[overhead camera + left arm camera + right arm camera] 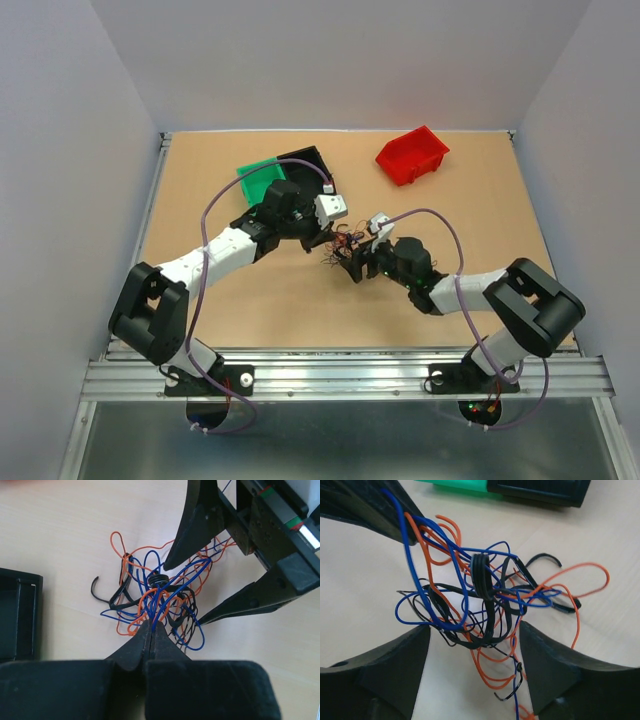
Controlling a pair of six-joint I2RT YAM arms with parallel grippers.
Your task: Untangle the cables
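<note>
The cables (340, 249) are one tangled clump of thin blue, orange and black wires near the middle of the table. My left gripper (151, 626) is shut on several blue and orange strands at the near edge of the clump (160, 592). My right gripper (475, 630) stands open with the clump (485, 595) between its two fingers (395, 665), neither touching it firmly. In the left wrist view the right fingers (195, 530) straddle the far side of the clump. In the top view the left gripper (320, 238) and right gripper (354, 267) meet at the wires.
A black bin (310, 165) and a green bin (258, 176) stand together behind the left arm. A red bin (412, 155) sits at the back right. The black bin's edge (17, 615) lies close to the left of the clump.
</note>
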